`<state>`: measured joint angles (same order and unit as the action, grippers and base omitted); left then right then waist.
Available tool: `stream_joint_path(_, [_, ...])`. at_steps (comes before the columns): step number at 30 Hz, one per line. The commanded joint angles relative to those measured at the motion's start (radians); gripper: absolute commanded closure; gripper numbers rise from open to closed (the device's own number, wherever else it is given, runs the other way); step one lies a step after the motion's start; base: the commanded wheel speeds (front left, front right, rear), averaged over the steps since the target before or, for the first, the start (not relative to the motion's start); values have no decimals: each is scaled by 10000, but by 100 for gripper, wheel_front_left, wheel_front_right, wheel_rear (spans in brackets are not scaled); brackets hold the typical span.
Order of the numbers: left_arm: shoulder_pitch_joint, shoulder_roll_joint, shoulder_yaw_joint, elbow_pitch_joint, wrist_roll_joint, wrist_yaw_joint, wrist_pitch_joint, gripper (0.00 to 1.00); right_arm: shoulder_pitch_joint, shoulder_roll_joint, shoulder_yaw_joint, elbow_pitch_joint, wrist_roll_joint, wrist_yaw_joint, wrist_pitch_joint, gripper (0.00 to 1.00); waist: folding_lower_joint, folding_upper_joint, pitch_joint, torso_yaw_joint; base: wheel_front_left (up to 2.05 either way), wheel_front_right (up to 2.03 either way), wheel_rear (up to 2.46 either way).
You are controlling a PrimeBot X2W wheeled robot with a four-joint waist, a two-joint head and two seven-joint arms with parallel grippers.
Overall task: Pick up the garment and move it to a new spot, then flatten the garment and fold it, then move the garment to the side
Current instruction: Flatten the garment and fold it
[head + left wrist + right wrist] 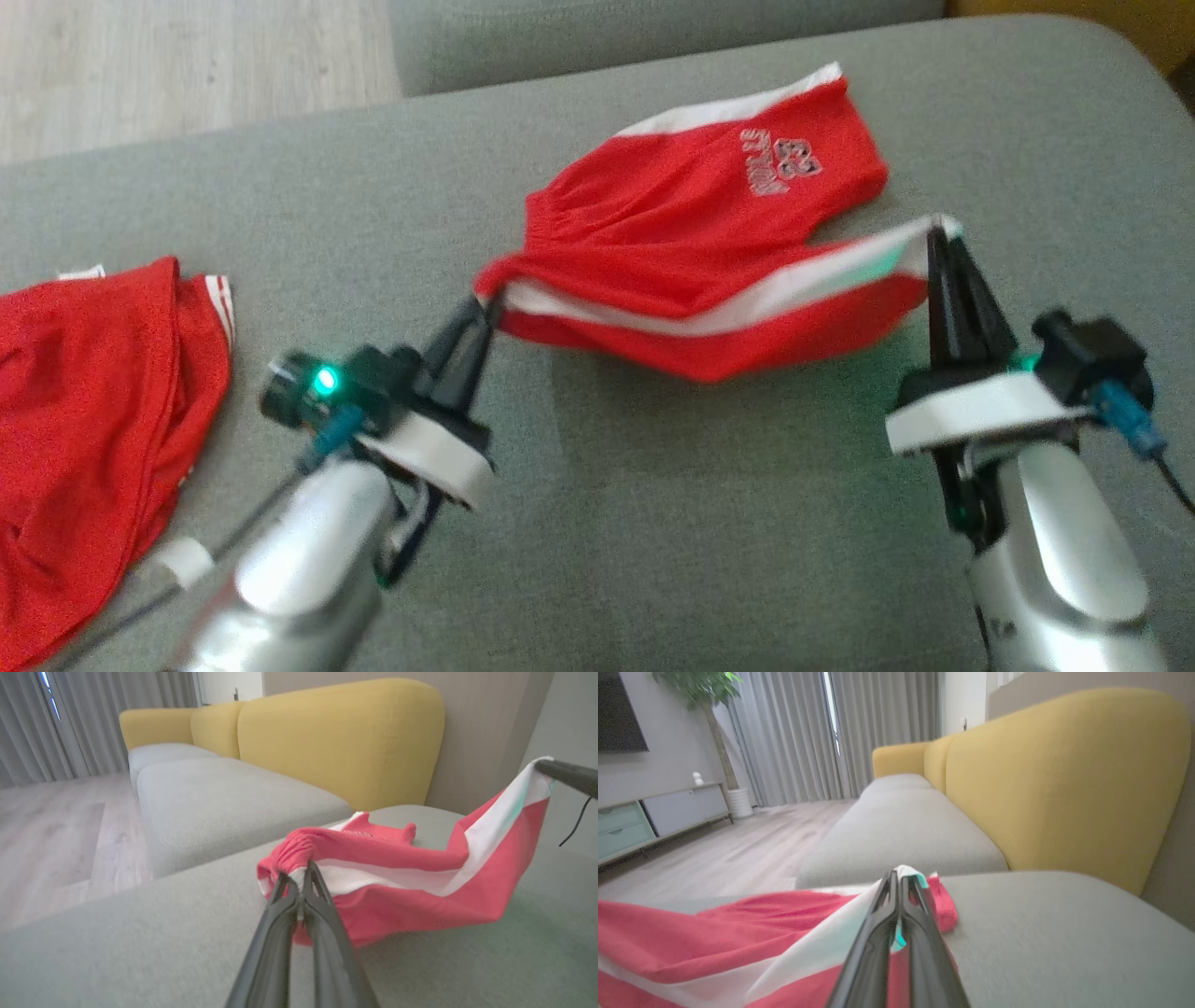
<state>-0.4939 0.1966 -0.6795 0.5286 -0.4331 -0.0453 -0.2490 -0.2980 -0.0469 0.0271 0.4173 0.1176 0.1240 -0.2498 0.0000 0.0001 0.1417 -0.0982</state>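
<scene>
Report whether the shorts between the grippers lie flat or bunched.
Bunched: the shorts sag, near edge lifted between left gripper and right gripper.

Soft daylight, slight motion blur.
Light comes through grey pleated curtains [794,732]; wrist views bend at edges, near dark fingers [871,952] unfocused.

Loads of bare grey seat cushion [653,541] along the near edge, with nothing lying between the two arms. The middle is blocked though: the red shorts [709,233] hang stretched from the left gripper [481,308] to the right gripper [938,233], both clamped on the fabric, and the rest is draped toward the far edge. A second red garment [93,392] hogs the left edge, with an open strip beside it. The far right corner is bare, but the yellow backrest [1064,779] walls it off.
</scene>
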Motion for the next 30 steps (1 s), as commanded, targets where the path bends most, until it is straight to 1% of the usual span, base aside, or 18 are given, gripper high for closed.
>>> stream_joint_path(1, [-812, 454, 476, -462, 1, -36, -45, 100, -588, -33, 397, -719, 24, 67, -118, 100, 0, -1, -210, -30, 0, 0, 0])
stream_joint_path(2, [-1161, 732, 620, -737, 31, -42, 72, 100, -847, -69, 660, -1247, 43, 67, -115, 100, 0, -1, -412, -43, 0, 0, 0])
stream_joint_path(6, [-1856, 1212, 956, -1492, 38, 12, 373, 100, -1508, -424, 1025, -2215, 207, 67, 48, 100, 0, -1, -840, -23, 0, 0, 0])
stream_joint_path(9, [-2215, 1501, 1280, -2177, -36, 158, 552, 100, -1959, -733, 1155, -2870, 270, 67, 242, 100, 0, -1, -1181, 4, 0, 0, 0])
stream_joint_path(12, [-2360, 1765, 1585, -3041, -99, 393, 713, 100, -2223, -986, 1206, -3561, 318, 67, 467, 100, 0, -1, -1451, 37, 0, 0, 0])
stream_joint_path(17, [-2110, 2253, 1918, -4907, -195, 804, 1250, 100, -2065, -1352, 1199, -4940, 371, 67, 955, 100, 0, -1, -1702, 139, 0, 0, 0])
stream_joint_path(22, [-1462, 2650, 2081, -6729, -536, 1254, 2322, 100, -1421, -1484, 996, -6182, 327, 67, 1767, 100, 0, -1, -1712, 200, 0, 0, 0])
stream_joint_path(25, [-1274, 2897, 2271, -7269, -673, 1543, 2869, 100, -1269, -1354, 783, -6496, 350, 67, 2163, 100, 0, -1, -1518, 196, 0, 0, 0])
stream_joint_path(27, [-1307, 3089, 2328, -7244, -674, 1599, 3169, 100, -1377, -1278, 675, -6358, 317, 67, 2412, 100, 0, -1, -1296, 166, 0, 0, 0])
stream_joint_path(28, [-1380, 3099, 2377, -7201, -777, 1599, 3301, 100, -1518, -1185, 636, -6247, 398, 67, 2525, 100, 0, -1, -1081, 146, 0, 0, 0])
stream_joint_path(30, [-1724, 3194, 2410, -6953, -869, 1431, 3505, 100, -2008, -1115, 625, -5857, 473, 67, 2680, 100, 0, -1, -587, 108, 0, 0, 0])
